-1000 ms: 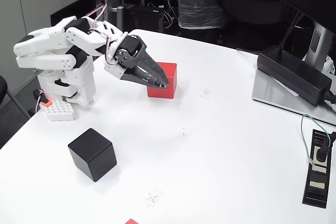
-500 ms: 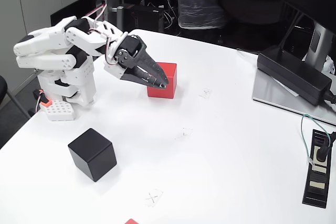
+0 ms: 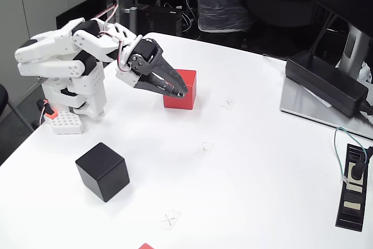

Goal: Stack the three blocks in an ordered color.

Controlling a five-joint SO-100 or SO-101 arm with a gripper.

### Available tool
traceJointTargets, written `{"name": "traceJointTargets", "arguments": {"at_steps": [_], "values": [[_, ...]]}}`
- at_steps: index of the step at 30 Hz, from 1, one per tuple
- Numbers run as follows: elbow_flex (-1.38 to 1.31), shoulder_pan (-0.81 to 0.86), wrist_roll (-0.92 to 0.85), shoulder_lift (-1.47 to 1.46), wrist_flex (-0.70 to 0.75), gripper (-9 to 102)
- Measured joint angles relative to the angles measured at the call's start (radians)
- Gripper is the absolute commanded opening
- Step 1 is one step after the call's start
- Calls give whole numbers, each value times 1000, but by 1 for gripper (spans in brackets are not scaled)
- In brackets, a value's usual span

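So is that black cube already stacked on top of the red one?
No, the black cube sits alone on the white table, well apart from the red cube near the gripper.

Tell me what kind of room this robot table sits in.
Probably an office or lab workspace. A monitor stand rises at the right edge of the white table, a long black power brick lies beside it, and a power strip with a plugged cable sits nearer the camera. Cluttered equipment fills the dark background.
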Motion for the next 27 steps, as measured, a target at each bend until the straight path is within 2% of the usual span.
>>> {"name": "traceJointTargets", "arguments": {"at_steps": [27], "values": [[-15, 14, -38, 0, 6, 3]]}}
